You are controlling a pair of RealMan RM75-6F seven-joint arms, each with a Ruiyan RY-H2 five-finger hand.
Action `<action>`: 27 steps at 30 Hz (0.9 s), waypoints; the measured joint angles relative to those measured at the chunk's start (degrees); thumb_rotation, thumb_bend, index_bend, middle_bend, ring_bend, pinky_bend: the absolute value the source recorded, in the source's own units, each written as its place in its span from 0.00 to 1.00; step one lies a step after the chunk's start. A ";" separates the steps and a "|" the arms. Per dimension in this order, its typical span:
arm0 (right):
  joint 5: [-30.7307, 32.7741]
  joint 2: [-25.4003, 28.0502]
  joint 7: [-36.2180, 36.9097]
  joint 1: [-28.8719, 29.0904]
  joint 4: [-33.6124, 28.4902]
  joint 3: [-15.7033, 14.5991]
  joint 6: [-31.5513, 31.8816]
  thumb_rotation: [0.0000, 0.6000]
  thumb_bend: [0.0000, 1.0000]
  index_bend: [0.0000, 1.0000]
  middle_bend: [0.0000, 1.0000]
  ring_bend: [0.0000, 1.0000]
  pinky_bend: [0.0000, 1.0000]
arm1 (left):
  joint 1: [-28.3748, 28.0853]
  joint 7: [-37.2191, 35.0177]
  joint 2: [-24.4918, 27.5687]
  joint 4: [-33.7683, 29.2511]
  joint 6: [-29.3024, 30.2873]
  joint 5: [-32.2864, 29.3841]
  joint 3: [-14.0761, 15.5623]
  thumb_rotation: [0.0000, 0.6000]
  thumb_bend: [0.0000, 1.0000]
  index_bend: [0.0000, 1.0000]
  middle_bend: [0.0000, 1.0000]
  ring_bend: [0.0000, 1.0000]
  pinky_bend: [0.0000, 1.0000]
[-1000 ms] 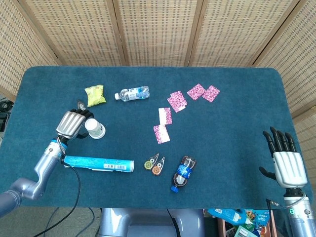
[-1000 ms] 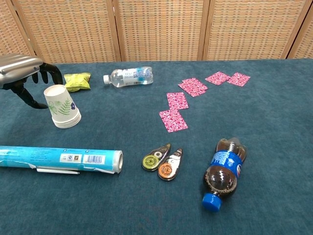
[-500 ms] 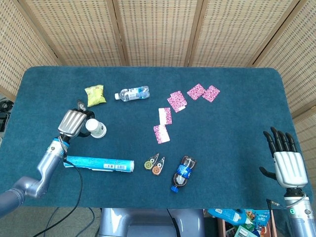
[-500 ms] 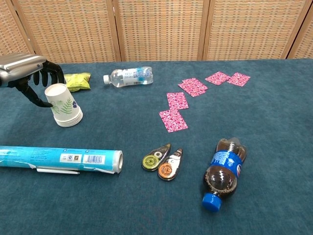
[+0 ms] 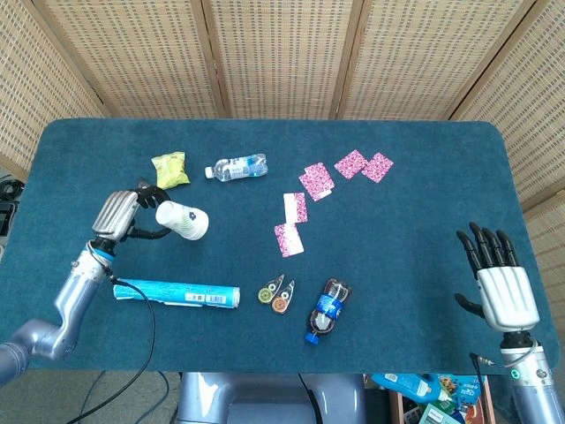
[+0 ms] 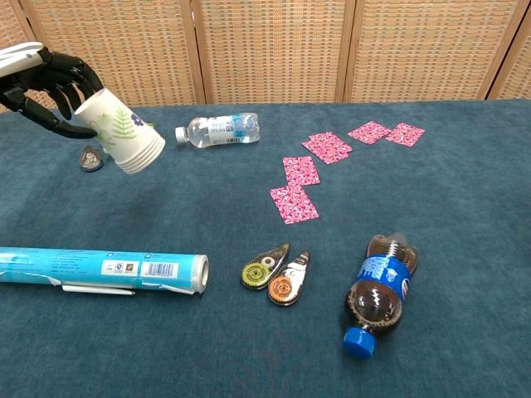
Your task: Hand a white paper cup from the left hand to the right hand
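Cup: white paper cup (image 6: 124, 138) with a green leaf print, what looks like a stack of nested cups, tilted with the rim pointing down to the right, raised clear of the bench (image 5: 415, 141) at its left side.
Left hand: left hand (image 5: 119, 215) holds the cup by its closed end, dark fingers (image 6: 60, 73) wrapped around it.
Right hand: right hand (image 5: 500, 281) hovers at the near right corner of the bench, fingers spread, holding nothing, well apart from the cup.
Under the cup: small dark round object (image 6: 91, 158) lies on the cloth just beside the cup; what it is cannot be told.
Left side: yellow-green snack packet (image 5: 169, 169) and clear water bottle (image 5: 237, 167) lie near the far edge; long blue tube (image 5: 177, 292) lies near the front edge.
Centre: pink patterned cards (image 5: 316, 181) are scattered from the middle towards the far right.
Front: two correction-tape dispensers (image 6: 276, 275) lie side by side, and a cola bottle (image 6: 380, 292) with a blue cap lies just to their right.
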 measured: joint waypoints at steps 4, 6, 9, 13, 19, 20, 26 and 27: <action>-5.27 -1.21 3.26 1.83 6.13 0.28 1.49 1.00 0.00 0.16 0.09 0.00 0.00 | -0.15 -14.95 0.59 -2.89 -1.10 -0.04 -0.98 1.00 0.19 0.49 0.49 0.47 0.45; -8.08 -1.97 6.11 3.17 10.16 0.43 2.37 1.00 0.00 0.20 0.11 0.00 0.00 | -0.68 -21.35 0.51 -3.51 -2.24 0.18 -1.27 1.00 0.19 0.49 0.49 0.47 0.45; -12.04 -3.18 10.29 5.46 16.01 0.62 3.77 1.00 0.00 0.25 0.15 0.02 0.00 | -2.53 -30.26 -0.43 -3.82 -5.02 0.88 -1.66 1.00 0.19 0.49 0.49 0.47 0.45; -16.24 -4.97 15.64 8.68 23.09 0.79 5.74 1.00 0.00 0.28 0.19 0.06 0.00 | -6.50 -38.65 -3.29 -2.94 -9.59 1.71 -2.18 1.00 0.19 0.49 0.49 0.47 0.45; -19.69 -8.32 22.96 13.74 32.48 1.15 8.25 1.00 0.06 0.32 0.22 0.10 0.05 | -12.13 -47.75 -8.81 0.59 -16.13 1.19 -3.27 1.00 0.19 0.49 0.49 0.47 0.45; -20.10 -8.79 23.60 14.61 33.52 1.20 8.51 1.00 0.06 0.32 0.22 0.10 0.05 | -12.94 -48.76 -9.71 1.39 -16.95 1.12 -3.40 1.00 0.19 0.49 0.49 0.47 0.45; -22.50 -10.81 25.47 19.75 37.14 1.35 9.15 1.00 0.11 0.36 0.23 0.11 0.09 | -16.61 -53.83 -13.81 5.43 -19.83 0.72 -4.33 1.00 0.19 0.49 0.49 0.47 0.45; -22.90 -11.18 25.74 20.70 37.89 1.33 9.10 1.00 0.11 0.36 0.23 0.12 0.09 | -17.05 -54.48 -14.27 5.86 -20.05 0.63 -4.55 1.00 0.19 0.49 0.49 0.47 0.45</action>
